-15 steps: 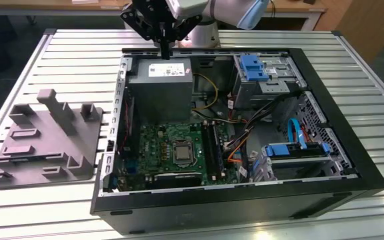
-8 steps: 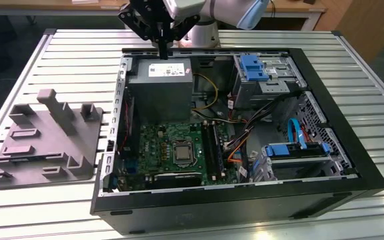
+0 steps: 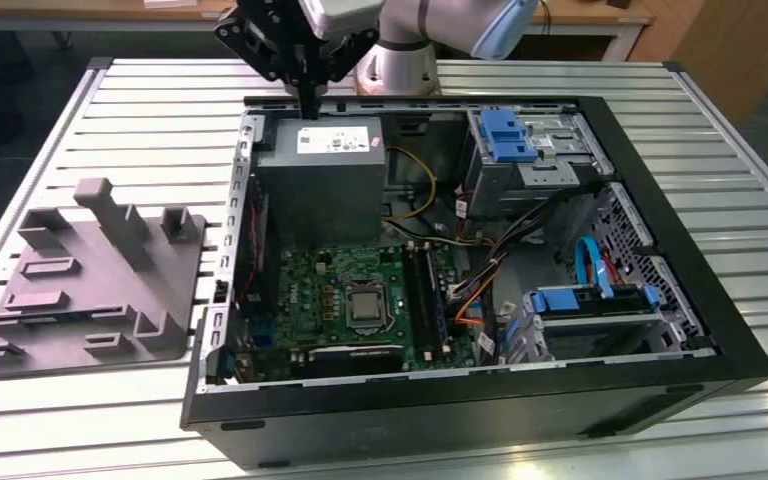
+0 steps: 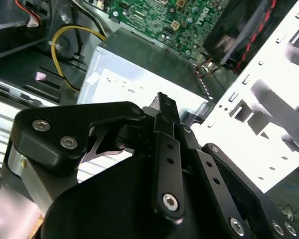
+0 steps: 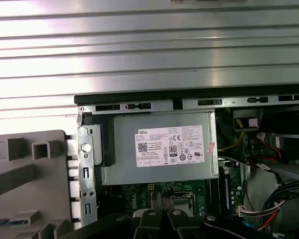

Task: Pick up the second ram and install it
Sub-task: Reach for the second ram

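One open computer case (image 3: 464, 415) lies on the slatted metal desk (image 3: 131, 130), and nearly everything sits inside it. Its grey power supply (image 3: 317, 175) fills the corner on the exterior view's left, with the green motherboard (image 3: 344, 295) just beside it. Long black slot strips (image 3: 418, 285) run across the board next to the processor socket. A drive cage with a blue latch (image 3: 507, 135) and a blue drive caddy (image 3: 595, 300) take the side on the exterior view's right, and loose cables (image 3: 480, 285) lie between them and the board.

Outside the case, just beside it on the exterior view's left, stands a grey holder (image 3: 91, 280) with raised posts and slots. In the first wrist view a thin blue strip lies in one slot of that holder. It looks to be the second ram (image 5: 10, 220), well apart from the pincer. The pincer (image 3: 307, 105) hangs over the case wall by the power supply, its fingers (image 4: 167, 119) drawn narrow together with nothing seen between them.
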Motion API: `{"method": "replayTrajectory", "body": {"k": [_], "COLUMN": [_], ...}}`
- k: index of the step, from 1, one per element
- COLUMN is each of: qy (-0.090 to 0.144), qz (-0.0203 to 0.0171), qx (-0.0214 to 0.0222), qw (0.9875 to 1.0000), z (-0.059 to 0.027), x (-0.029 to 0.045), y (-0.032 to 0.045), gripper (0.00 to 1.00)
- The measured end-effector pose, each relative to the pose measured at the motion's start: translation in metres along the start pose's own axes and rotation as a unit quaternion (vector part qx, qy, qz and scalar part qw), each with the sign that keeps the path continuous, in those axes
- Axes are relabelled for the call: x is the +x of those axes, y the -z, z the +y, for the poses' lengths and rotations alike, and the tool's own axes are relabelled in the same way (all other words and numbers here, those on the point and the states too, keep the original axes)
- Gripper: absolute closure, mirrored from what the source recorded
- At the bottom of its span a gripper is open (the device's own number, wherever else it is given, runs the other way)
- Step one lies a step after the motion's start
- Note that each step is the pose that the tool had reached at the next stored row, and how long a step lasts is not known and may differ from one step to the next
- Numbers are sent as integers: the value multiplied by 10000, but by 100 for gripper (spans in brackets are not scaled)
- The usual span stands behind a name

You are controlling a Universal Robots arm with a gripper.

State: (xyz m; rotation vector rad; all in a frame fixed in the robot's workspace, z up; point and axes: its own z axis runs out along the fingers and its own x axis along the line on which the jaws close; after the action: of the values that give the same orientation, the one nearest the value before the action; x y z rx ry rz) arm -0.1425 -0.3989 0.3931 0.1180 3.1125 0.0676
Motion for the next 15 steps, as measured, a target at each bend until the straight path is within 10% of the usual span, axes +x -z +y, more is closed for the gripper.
{"method": "replayTrajectory", "body": {"k": [15], "qy": [0], "qz": [0], "qx": [0], "qw": [10000], "z": [-16], "x": [337], "y": [-3], "gripper": [90]}}
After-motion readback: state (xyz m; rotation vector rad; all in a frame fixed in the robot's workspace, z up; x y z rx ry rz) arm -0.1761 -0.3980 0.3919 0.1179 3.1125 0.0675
